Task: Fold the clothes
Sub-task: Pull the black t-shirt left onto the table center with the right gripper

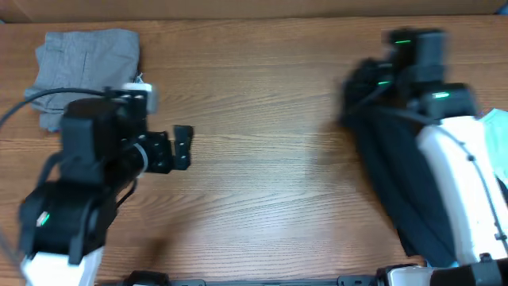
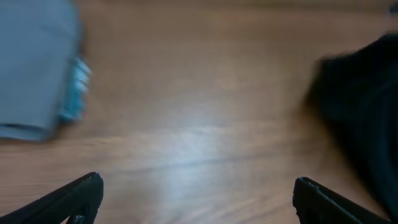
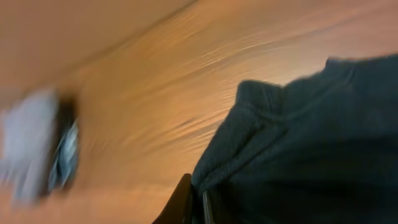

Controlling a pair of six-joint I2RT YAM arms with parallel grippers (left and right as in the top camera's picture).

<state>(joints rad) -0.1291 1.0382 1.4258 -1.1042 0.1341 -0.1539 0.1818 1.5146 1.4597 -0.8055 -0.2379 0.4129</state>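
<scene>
The black T-shirt [image 1: 385,171] hangs bunched along my right arm at the right side of the table. In the right wrist view its hem [image 3: 292,137] is pinched between my right gripper's fingers [image 3: 196,202], which are shut on it. My left gripper [image 1: 181,147] is open and empty over bare wood at the left; its two fingertips are wide apart in the left wrist view [image 2: 198,193], where the black T-shirt [image 2: 364,106] lies at the right. The grey folded garments [image 1: 83,67] lie at the back left, also in the left wrist view [image 2: 34,68].
A light blue cloth [image 1: 496,131] shows at the far right edge behind my right arm. The wooden table [image 1: 262,159] runs between the two arms. Arm bases stand at the front edge.
</scene>
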